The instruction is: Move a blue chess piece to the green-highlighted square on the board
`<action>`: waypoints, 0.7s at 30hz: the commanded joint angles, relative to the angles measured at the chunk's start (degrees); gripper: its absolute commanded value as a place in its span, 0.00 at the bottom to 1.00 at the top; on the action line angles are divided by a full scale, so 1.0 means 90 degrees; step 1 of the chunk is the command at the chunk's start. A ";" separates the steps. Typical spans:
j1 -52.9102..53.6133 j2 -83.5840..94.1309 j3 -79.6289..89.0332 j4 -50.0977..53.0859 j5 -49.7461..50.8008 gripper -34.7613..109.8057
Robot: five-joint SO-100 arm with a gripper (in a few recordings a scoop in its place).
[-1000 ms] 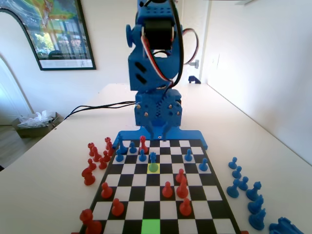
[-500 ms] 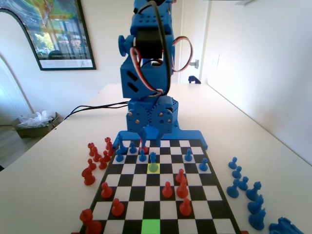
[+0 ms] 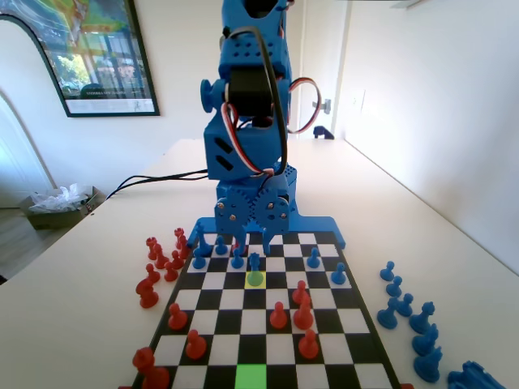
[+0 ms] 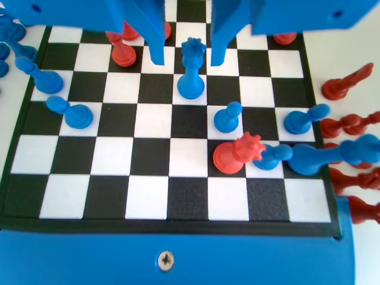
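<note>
Right now the blue two-finger gripper (image 4: 186, 56) hangs above the small blue plastic chess piece w/ slim stem and jagged crown top (image 4: 191, 68). Jaws are apart, one each side of the crown, not touching it by the look of the wrist view. In the fixed view that piece (image 3: 255, 262) stands on the yellow-lit square (image 3: 255, 279), near the arm's end of the flat black-and-white chequered board (image 3: 212, 323); the bright green-highlighted square (image 3: 251, 377) is at the near edge, well apart.

Risks, as I judge them:
- Crown sits nearer the right jaw in the wrist view, so an off-centre close could tip the piece instead of pinching it.
- Gripping the crown only, not the stem, probably lets it swing or slip.
- A round-headed blue pawn (image 4: 227, 117) stands just beside it; a low descent may knock it.
- Red plastic pieces (image 3: 302, 313) stand beside the route to the green square; carrying too low could clip them.
</note>
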 commanded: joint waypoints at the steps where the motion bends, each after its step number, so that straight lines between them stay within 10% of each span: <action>1: 0.0049 0.0039 -0.0361 0.0010 -0.0078 0.32; 21: 0.0029 -0.0459 -0.0693 -0.0068 -0.0059 0.31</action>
